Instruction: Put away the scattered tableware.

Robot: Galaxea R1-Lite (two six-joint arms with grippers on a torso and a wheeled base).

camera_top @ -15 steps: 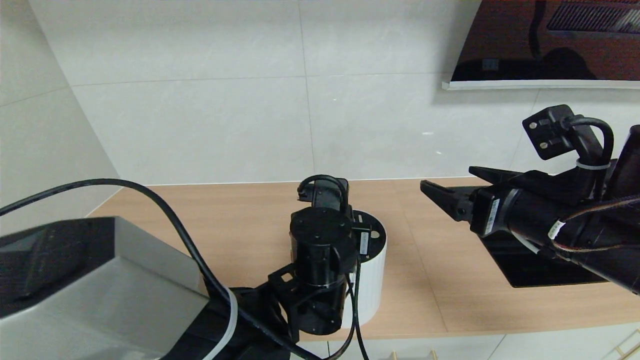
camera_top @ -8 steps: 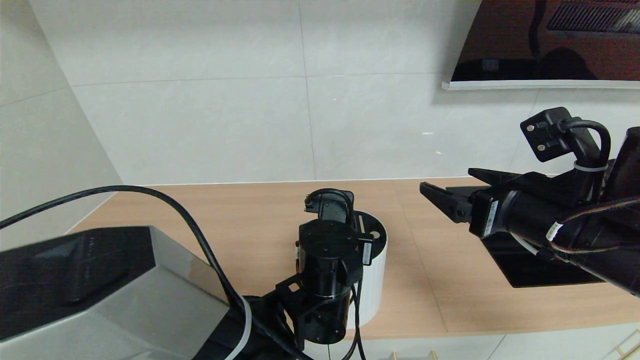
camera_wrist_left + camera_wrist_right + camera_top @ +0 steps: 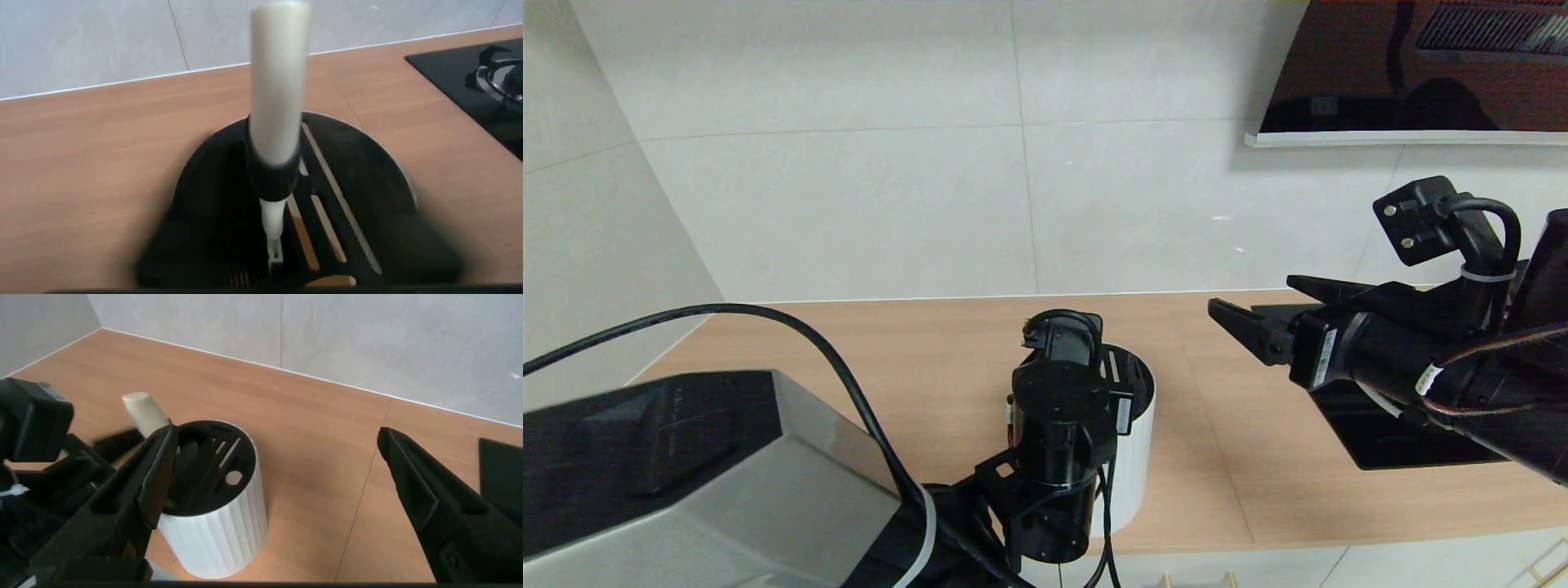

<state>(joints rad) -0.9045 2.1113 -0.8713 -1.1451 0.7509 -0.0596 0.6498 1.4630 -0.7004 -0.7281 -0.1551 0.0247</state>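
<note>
Left to right across the counter (image 3: 915, 351). Your left gripper (image 3: 121, 443) hung directly over the holder (image 3: 1131, 457), a white ribbed cylinder capped by a black slotted lid, which stood near the counter's front edge. The utensil (image 3: 278, 106), with a cream handle, a black collar and a thin metal neck, stood nearly upright with its lower end down in one of the lid's slots. Its handle rose towards the left wrist camera. Your left gripper had let that handle go, and its jaws were opening wide. Your right gripper (image 3: 1252, 296) hovered above the counter to the right of the holder, well apart from it. Its jaws were spread wide and held nothing. The black cooktop (image 3: 1405, 445) lay set into the counter beneath your right arm.
</note>
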